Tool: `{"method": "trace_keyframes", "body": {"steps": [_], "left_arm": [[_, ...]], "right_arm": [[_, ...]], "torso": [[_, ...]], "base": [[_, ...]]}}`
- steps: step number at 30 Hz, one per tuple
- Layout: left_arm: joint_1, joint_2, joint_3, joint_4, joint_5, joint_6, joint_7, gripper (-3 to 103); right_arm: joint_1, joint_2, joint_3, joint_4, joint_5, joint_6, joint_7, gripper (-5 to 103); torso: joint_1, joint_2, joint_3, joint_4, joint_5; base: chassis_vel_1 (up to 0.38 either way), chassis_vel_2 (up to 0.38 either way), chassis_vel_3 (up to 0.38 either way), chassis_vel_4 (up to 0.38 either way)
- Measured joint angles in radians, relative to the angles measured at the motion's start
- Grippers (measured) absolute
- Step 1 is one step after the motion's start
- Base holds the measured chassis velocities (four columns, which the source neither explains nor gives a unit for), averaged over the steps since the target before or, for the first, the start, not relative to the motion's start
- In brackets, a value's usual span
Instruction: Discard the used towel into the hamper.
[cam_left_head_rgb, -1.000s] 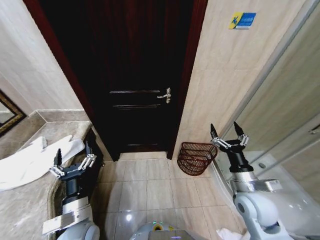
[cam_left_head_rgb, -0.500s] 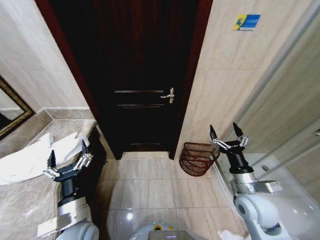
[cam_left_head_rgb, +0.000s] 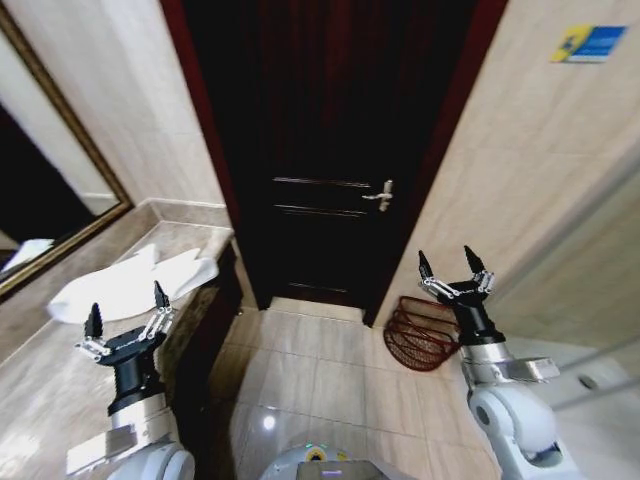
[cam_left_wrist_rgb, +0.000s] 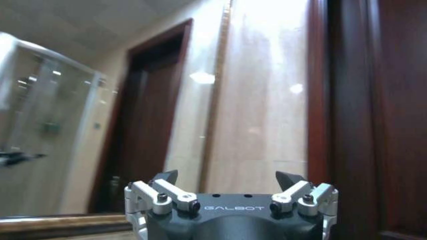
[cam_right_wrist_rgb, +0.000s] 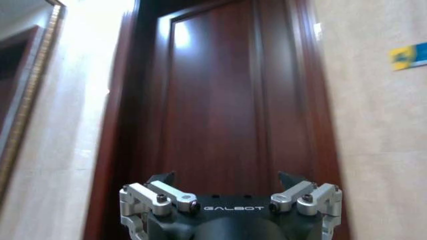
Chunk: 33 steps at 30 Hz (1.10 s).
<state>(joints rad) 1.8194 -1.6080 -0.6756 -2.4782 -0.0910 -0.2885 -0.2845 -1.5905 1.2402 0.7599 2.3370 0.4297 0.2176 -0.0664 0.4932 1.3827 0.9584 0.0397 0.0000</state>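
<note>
Towel (cam_left_head_rgb: 130, 283): white, lies flat on stone counter (cam_left_head_rgb: 60, 390) at robot's left, below framed mirror (cam_left_head_rgb: 50, 190). Long axis runs along counter, one end toward dark door (cam_left_head_rgb: 340, 200), other end toward mirror.

Hamper (cam_left_head_rgb: 422, 330): on tiled floor (cam_left_head_rgb: 320, 370) at wall right of door, tilted, open mouth facing up and toward robot's left.

Left gripper (cam_left_head_rgb: 125, 310): raised over counter edge, just short of towel, fingers spread wide, nothing held.

Right gripper (cam_left_head_rgb: 450, 268): raised above hamper, fingers spread wide, nothing held.
</note>
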Motion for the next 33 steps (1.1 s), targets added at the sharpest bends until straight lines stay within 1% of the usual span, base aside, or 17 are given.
{"method": "trace_keyframes", "body": {"steps": [4, 8, 13, 16, 17, 18, 19, 21, 23, 24, 26, 27, 29, 30, 31, 32, 33], "left_arm": [[-0.002, 0.000, -0.010, 0.000, 0.000, 0.006, -0.008, 96], [-0.009, 0.000, -0.042, -0.001, -0.004, 0.043, -0.044, 97], [-0.035, 0.008, -0.153, 0.001, -0.047, 0.105, -0.085, 102], [-0.054, 0.122, -0.257, 0.036, -0.152, 0.177, -0.091, 98], [-0.054, 0.122, -0.257, 0.036, -0.152, 0.177, -0.091, 98], [-0.058, 0.149, -0.276, 0.045, -0.180, 0.188, -0.086, 98], [-0.069, 0.221, -0.322, 0.070, -0.254, 0.214, -0.062, 97], [-0.087, 0.307, -0.366, 0.112, -0.347, 0.252, -0.036, 97], [-0.094, 0.331, -0.372, 0.125, -0.378, 0.265, -0.034, 97], [-0.121, 0.410, -0.374, 0.177, -0.468, 0.315, -0.045, 97], [-0.130, 0.434, -0.370, 0.192, -0.493, 0.333, -0.053, 97], [-0.152, 0.494, -0.352, 0.218, -0.556, 0.375, -0.072, 97], [-0.186, 0.570, -0.323, 0.251, -0.634, 0.423, -0.093, 97], [-0.186, 0.570, -0.323, 0.251, -0.634, 0.423, -0.093, 97], [-0.205, 0.602, -0.309, 0.269, -0.662, 0.440, -0.100, 97], [-0.250, 0.661, -0.278, 0.310, -0.712, 0.463, -0.105, 94], [-0.250, 0.661, -0.278, 0.310, -0.712, 0.463, -0.105, 94]], "right_arm": [[0.009, -0.003, -0.005, -0.003, 0.000, -0.006, 0.000, 100], [0.024, -0.007, -0.012, -0.016, 0.001, -0.007, -0.007, 100], [0.044, -0.015, -0.017, -0.041, 0.014, -0.007, -0.012, 100], [0.056, -0.022, -0.023, -0.062, 0.018, -0.005, -0.015, 100], [0.056, -0.022, -0.023, -0.062, 0.018, -0.005, -0.015, 100], [0.058, -0.024, -0.024, -0.065, 0.018, -0.005, -0.015, 100], [0.064, -0.028, -0.028, -0.072, 0.019, -0.005, -0.016, 100], [0.071, -0.033, -0.034, -0.079, 0.019, -0.005, -0.017, 100], [0.073, -0.034, -0.036, -0.080, 0.019, -0.005, -0.017, 100], [0.077, -0.037, -0.044, -0.085, 0.018, -0.005, -0.017, 100], [0.078, -0.037, -0.046, -0.087, 0.018, -0.005, -0.017, 100], [0.079, -0.037, -0.052, -0.088, 0.016, -0.006, -0.016, 100], [0.076, -0.038, -0.059, -0.089, 0.006, -0.007, -0.016, 100], [0.076, -0.038, -0.059, -0.089, 0.006, -0.007, -0.016, 100], [0.075, -0.038, -0.061, -0.089, 0.002, -0.007, -0.016, 100], [0.072, -0.038, -0.063, -0.089, -0.006, -0.009, -0.016, 100], [0.072, -0.038, -0.063, -0.089, -0.006, -0.009, -0.016, 100]], "torso": [[0.000, 0.000, 0.000, 0.0000, 0.0002], [0.000, 0.000, 0.000, -0.0001, -0.0003], [0.000, 0.000, 0.000, 0.0003, -0.0003], [0.000, 0.000, 0.000, -0.0006, -0.0002], [0.000, 0.000, 0.000, -0.0006, -0.0002], [0.000, 0.000, 0.000, -0.0005, -0.0002], [0.000, 0.000, 0.000, -0.0005, -0.0002], [0.000, 0.000, 0.000, -0.0002, -0.0003], [0.000, 0.000, 0.000, -0.0002, -0.0002], [0.000, 0.000, 0.000, -0.0001, -0.0005], [0.000, 0.000, 0.000, -0.0001, -0.0006], [0.000, 0.000, 0.000, -0.0003, -0.0006], [0.000, 0.000, 0.000, -0.0002, -0.0001], [0.000, 0.000, 0.000, -0.0002, -0.0001], [0.000, 0.000, 0.000, -0.0002, -0.0001], [0.000, 0.000, 0.000, -0.0002, -0.0005], [0.000, 0.000, 0.000, -0.0002, -0.0005]], "base": [[0.118, 0.126, 0.139, 0.127], [0.138, 0.117, 0.102, 0.113], [0.061, 0.074, 0.064, 0.069], [0.000, 0.000, 0.000, 0.000], [0.000, 0.000, 0.000, 0.000], [0.000, 0.000, 0.000, 0.000], [0.000, 0.000, 0.000, 0.000], [0.000, 0.000, 0.000, 0.000], [0.000, 0.000, 0.000, 0.000], [0.000, 0.000, 0.000, 0.000], [0.000, 0.000, 0.000, 0.000], [0.000, 0.000, 0.000, 0.000], [0.000, 0.000, 0.000, 0.000], [0.000, 0.000, 0.000, 0.000], [0.000, 0.000, 0.000, 0.000], [0.000, 0.000, 0.000, 0.000], [0.000, 0.000, 0.000, 0.000]]}}
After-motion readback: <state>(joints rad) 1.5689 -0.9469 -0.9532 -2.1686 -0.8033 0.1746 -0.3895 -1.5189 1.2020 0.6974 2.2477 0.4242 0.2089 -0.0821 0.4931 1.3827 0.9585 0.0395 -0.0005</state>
